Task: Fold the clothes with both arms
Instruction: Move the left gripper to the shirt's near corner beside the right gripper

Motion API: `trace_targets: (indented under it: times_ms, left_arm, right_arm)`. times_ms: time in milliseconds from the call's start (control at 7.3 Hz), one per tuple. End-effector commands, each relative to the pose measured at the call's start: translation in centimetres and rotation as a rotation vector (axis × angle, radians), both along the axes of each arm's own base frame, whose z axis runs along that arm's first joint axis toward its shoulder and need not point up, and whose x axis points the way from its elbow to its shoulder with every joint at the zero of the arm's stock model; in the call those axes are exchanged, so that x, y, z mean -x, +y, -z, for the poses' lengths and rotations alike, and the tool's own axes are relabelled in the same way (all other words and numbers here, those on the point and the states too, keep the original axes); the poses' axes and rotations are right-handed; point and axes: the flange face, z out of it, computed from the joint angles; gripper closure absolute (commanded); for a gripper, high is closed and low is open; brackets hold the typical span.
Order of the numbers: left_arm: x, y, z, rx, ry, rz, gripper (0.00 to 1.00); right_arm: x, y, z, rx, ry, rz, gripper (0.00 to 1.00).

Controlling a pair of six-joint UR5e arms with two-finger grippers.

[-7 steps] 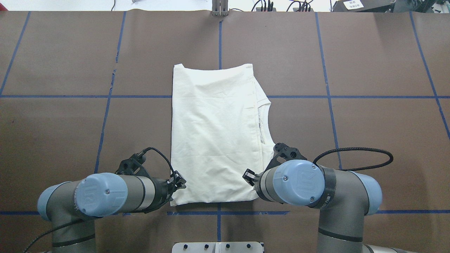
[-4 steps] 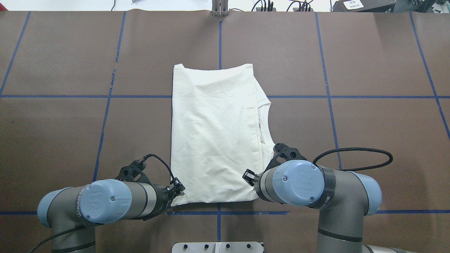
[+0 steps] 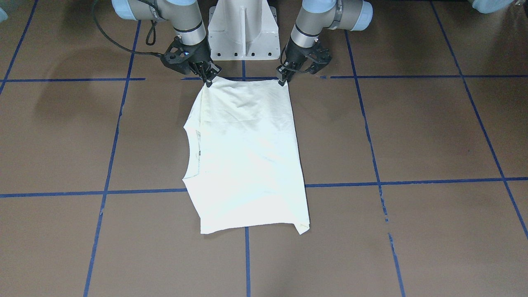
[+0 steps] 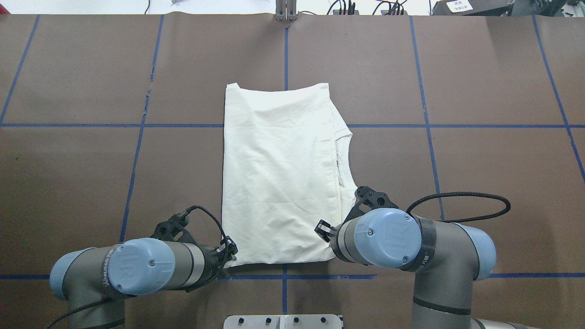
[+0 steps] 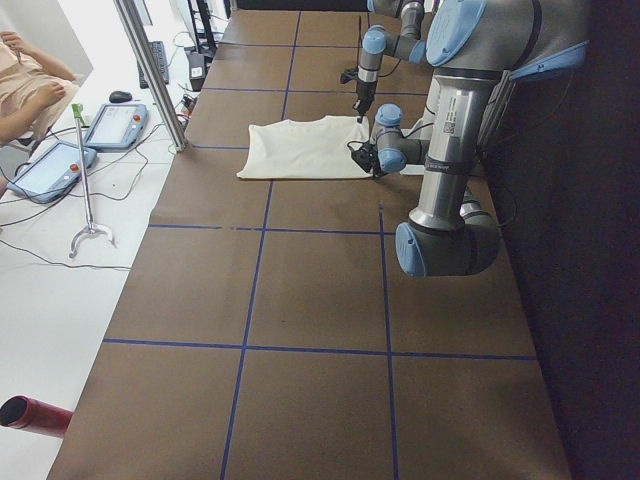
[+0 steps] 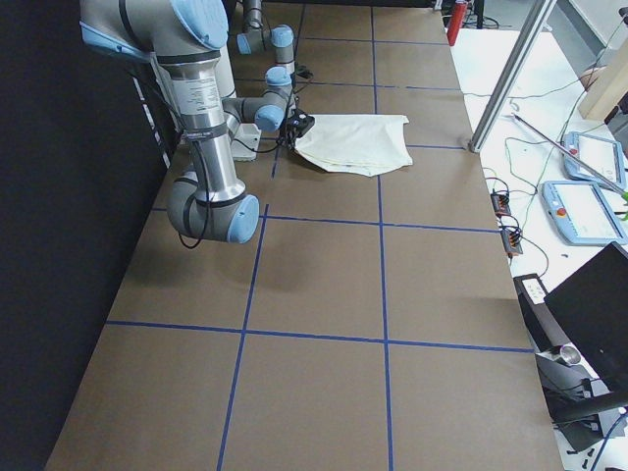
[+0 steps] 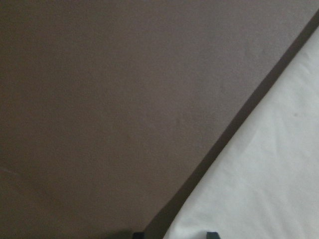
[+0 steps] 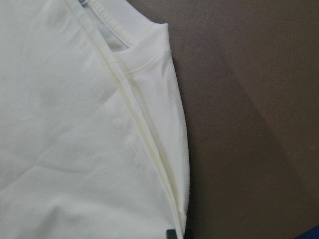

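2 grippers sit at the robot-side corners of the folded cream T-shirt (image 4: 279, 173), which lies plain side up mid-table (image 4: 480, 91). The right gripper (image 3: 208, 80) pinches the corner by the neckline side. The left gripper (image 3: 283, 81) has its fingers spread, straddling the other corner's edge.

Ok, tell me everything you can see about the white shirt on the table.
The shirt is cream-white, soft cotton-looking fabric, folded into a tall rectangle lying flat on the brown table, plain side up, no print showing. Light wrinkles cross it. Its ribbed neckline and a stitched seam show along the robot's right edge. The right pincer seems to pinch its robot-side right corner; the left pincer sits open astride the robot-side left corner.
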Motion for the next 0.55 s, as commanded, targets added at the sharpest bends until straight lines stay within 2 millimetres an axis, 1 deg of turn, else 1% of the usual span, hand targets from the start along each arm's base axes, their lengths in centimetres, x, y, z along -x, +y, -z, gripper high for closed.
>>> trace_targets:
  times_ms: [0, 137, 274, 411]
  left_arm:
    - [0.4, 0.0, 0.9, -0.001, 0.018, 0.002, 1.00]
    - [2.2, 0.3, 2.9, -0.011, 0.058, 0.001, 1.00]
    - [3.8, 2.0, 4.6, -0.007, 0.062, -0.021, 1.00]
    - [5.3, 5.0, 7.1, 0.008, 0.094, -0.064, 1.00]
  right_arm:
    - [0.0, 0.0, -0.2, 0.002, 0.003, 0.001, 1.00]
    - [0.0, 0.1, 0.0, 0.000, -0.002, 0.005, 1.00]
    - [-0.2, 1.3, 0.8, -0.003, -0.021, 0.022, 1.00]
    - [-2.2, 4.3, 1.2, -0.011, -0.052, 0.068, 1.00]
